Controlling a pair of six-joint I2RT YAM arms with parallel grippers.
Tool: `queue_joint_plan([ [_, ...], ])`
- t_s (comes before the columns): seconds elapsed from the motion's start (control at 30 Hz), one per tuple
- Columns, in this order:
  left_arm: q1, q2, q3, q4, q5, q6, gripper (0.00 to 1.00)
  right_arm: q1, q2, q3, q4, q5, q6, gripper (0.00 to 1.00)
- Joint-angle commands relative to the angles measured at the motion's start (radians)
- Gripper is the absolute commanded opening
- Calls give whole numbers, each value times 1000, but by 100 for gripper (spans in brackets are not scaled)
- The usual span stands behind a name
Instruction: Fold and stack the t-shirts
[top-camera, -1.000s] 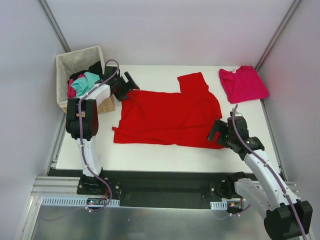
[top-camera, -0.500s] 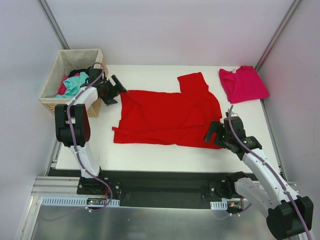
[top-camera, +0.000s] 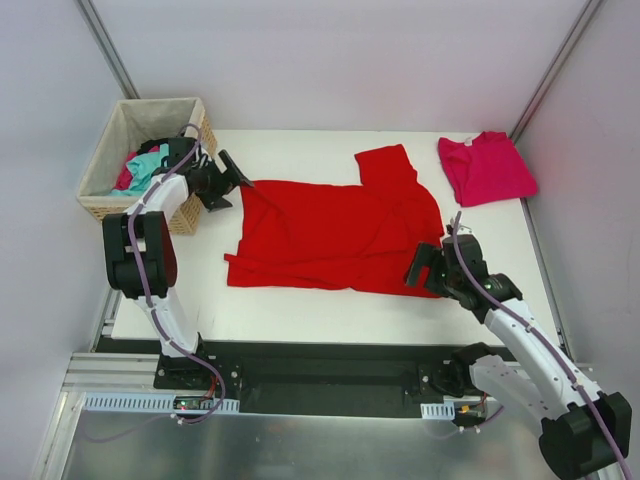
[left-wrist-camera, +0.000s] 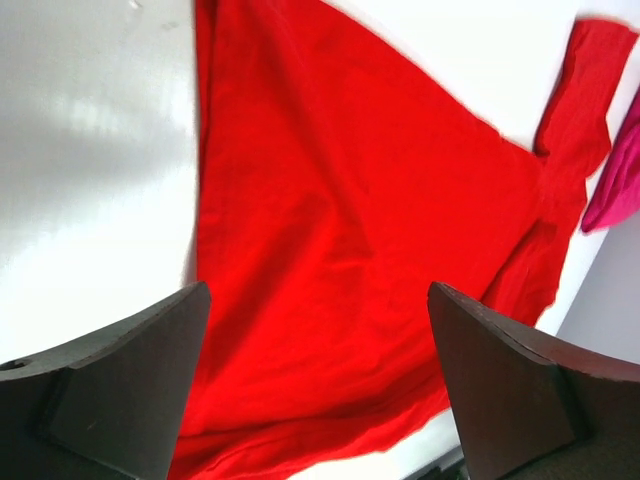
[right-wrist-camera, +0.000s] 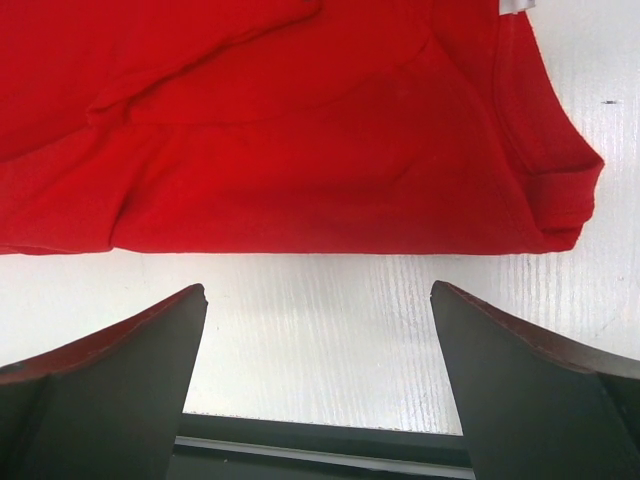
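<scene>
At table centre, red t-shirt lies spread, partly doubled over, long axis running left to right between both arms. Left gripper, jaws wide and empty, hovers at shirt's far-left corner, beside basket. Right gripper, jaws likewise wide and empty, sits at near-right edge, cloth just ahead of fingertips. Pink t-shirt rests folded at far-right corner, apart from red one, nearer right arm. Next fold likely needs both ends pinched together.
</scene>
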Motion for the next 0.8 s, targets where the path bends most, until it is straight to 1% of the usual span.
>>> queue_joint_plan([
  [0.0, 34, -147, 19, 33, -43, -45, 90, 29, -17, 49, -9, 43, 11, 100],
  [0.17, 0, -286, -53, -15, -2, -52, 90, 56, -20, 73, -20, 68, 8, 100],
  [0.2, -6, -308, -68, -56, -2, -37, 90, 62, -18, 72, -20, 71, 8, 100],
  [0.33, -53, -428, -186, -142, -69, 6, 90, 84, -2, 75, -11, 78, 13, 100],
  [0.37, -56, -474, -243, -153, -75, 7, 90, 90, -2, 75, -10, 83, 16, 100],
  [0.47, -60, -546, -337, -205, -112, 26, 90, 107, -12, 75, -13, 101, 19, 100],
  [0.57, -60, -598, -412, -240, -131, 41, 90, 108, -26, 88, -26, 138, 5, 100],
  [0.63, -58, -621, -443, -247, -137, 47, 90, 105, -17, 113, -31, 195, -10, 100],
  [0.77, -58, -658, -478, -259, -148, 49, 90, 81, 63, 173, -11, 209, -44, 100],
])
